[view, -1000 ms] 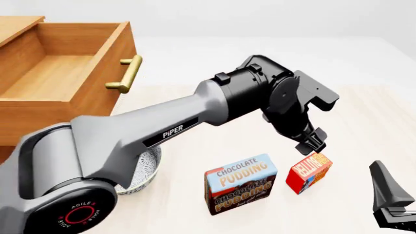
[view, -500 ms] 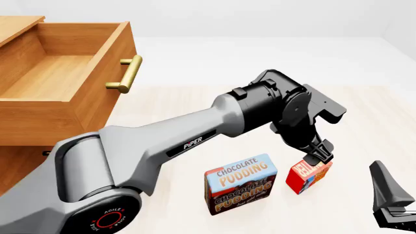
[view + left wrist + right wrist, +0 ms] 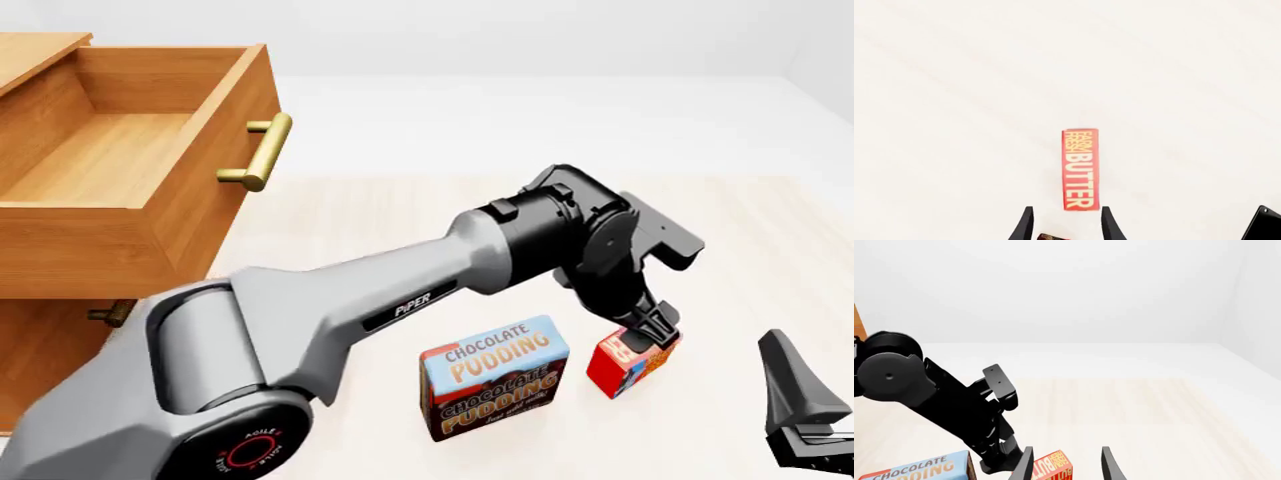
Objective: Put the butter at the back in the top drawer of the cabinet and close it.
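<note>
Butter [image 3: 635, 364] lies flat on the table [image 3: 400, 230], right beside the pudding box [image 3: 495, 379] and well apart from the open top drawer [image 3: 94, 160]. Left gripper [image 3: 654, 331] is down over its top; wrist view shows fingers [image 3: 1023, 226] spread, box top [image 3: 1081, 169] lined up between them, nothing gripped. Right gripper [image 3: 1064, 465] idles nearby, fingers apart, empty. Risks: narrow low box may turn if one finger hits first; an off-centre pinch lets it twist or slip during the long carry; arm may knock the pudding box; drawer front may catch the butter on the way in.
</note>
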`<action>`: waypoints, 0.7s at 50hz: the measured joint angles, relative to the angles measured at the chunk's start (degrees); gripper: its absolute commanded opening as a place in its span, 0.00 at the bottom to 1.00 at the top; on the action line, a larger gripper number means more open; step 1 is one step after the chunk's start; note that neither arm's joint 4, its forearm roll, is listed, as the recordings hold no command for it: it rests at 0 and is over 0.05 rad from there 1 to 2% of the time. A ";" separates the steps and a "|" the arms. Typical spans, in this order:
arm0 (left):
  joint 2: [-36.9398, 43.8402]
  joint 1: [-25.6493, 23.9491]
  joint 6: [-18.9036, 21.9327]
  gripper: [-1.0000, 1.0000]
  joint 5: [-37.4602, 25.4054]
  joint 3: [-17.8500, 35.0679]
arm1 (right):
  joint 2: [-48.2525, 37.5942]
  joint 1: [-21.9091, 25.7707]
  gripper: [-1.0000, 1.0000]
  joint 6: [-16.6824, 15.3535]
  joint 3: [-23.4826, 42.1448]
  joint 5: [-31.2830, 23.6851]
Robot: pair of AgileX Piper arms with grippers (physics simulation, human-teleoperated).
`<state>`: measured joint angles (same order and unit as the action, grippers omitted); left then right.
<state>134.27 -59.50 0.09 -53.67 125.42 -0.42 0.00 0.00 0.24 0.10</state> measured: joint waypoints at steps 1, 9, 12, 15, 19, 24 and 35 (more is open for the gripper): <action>0.16 -0.04 -0.04 1.00 -0.06 0.14 | 0.00 0.00 1.00 0.00 0.00 0.00; 1.53 -0.37 -0.44 1.00 -0.48 1.22 | 0.00 0.00 1.00 0.00 0.00 0.00; 1.99 -0.47 -0.59 1.00 -0.67 1.61 | 0.00 0.00 1.00 0.00 0.00 0.00; 2.35 -0.54 -0.71 1.00 -0.80 1.89 | 0.00 0.00 1.00 0.00 0.00 0.00; 2.78 -0.62 -0.84 1.00 -0.90 2.16 | 0.00 0.00 1.00 0.00 0.00 0.00; 3.30 -0.73 -0.94 1.00 -1.04 2.48 | 0.00 0.00 1.00 0.00 0.00 0.00; 4.22 -0.88 -1.20 1.00 -1.28 3.14 | 0.00 0.00 1.00 0.00 0.00 0.00</action>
<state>138.49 -60.38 -1.10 -54.95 128.57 -0.42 0.00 0.00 0.24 0.10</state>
